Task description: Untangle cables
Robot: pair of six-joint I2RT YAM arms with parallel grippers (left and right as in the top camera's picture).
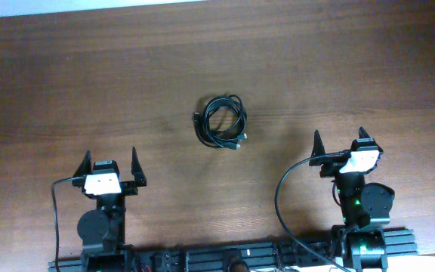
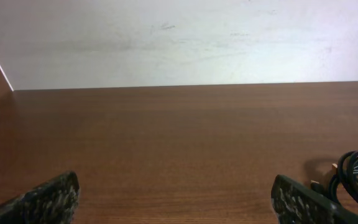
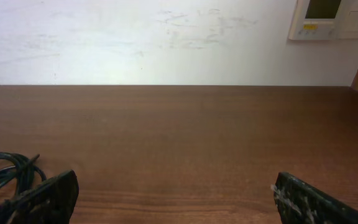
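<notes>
Cables (image 1: 220, 122) coiled at table (image 1: 51, 75) centre, far from edges; left tool (image 1: 112, 156), right tool (image 1: 340, 137) wide, clear of coil.

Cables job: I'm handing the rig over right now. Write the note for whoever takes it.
Left gripper: open, empty, low and left of the coil.
Right gripper: open, empty, right of the coil.
Cables: one tangled coil lying mid-table, between the two arms, touched by neither.
Done: nothing that shows; the coil is not yet pulled apart.
Left: grasp the coil, draw the cords apart, lay them out separately.
</notes>
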